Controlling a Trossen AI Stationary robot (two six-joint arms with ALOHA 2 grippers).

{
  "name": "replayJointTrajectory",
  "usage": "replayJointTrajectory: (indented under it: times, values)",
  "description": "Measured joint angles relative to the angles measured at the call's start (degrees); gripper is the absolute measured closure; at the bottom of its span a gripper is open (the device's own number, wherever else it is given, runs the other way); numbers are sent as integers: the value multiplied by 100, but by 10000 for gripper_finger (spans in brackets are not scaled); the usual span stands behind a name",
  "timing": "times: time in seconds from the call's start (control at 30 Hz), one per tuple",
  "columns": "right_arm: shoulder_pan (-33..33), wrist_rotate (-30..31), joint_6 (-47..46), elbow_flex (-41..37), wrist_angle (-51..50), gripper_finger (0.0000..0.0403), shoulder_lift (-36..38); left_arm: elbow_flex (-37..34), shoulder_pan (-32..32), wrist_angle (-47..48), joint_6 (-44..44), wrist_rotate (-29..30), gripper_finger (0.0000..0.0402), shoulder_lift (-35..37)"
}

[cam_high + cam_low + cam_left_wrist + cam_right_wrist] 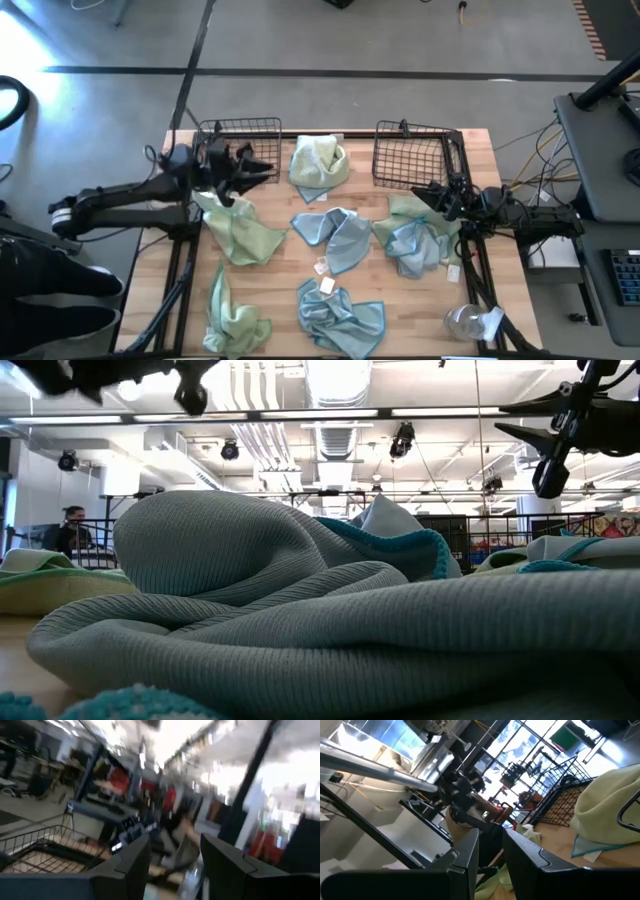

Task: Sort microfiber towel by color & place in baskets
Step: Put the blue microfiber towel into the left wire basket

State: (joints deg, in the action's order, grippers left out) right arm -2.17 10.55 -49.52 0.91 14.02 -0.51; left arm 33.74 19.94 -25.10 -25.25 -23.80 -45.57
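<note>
Hovering with fingers apart and empty, left gripper (262,166) (basket (240,141) at 12 o'clock) and right gripper (428,196) might snag two overlapping towels (335,238) at once.

My views: overhead, slanting down on the table (470,140); low, level, close against a blue towel (330,630); both wrists face outward, each sharing a basket (45,850) with overhead.

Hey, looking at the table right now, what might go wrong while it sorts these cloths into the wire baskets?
Blue and green cloths overlap in the mixed pile below the right gripper, so one grab may lift both colours.

The crumpled pale green towel lies between the two black wire baskets, inviting a snag.

The clear plastic wrapper near the table's edge might be knocked off.
</note>
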Motion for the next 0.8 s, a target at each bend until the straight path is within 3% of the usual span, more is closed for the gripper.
replayJointTrajectory:
  times: [0.23, 0.4, 0.6, 0.8]
  values:
    - [0, -3, 2, 0, -2, 321, -2, 2311, 4, 4186, 1780, -111, 242, -487]
    - [0, 14, 116, 0, -1, 321, -2, 3872, 3, 6308, 2557, -121, 242, -948]
    - [1, 372, 369, 0, 0, 321, -2, 5346, 2, 7649, 2918, -80, 242, -1460]
    - [0, 450, -71, 0, 14, 321, -2, 6032, 2, 8440, 3037, -74, 242, -1743]
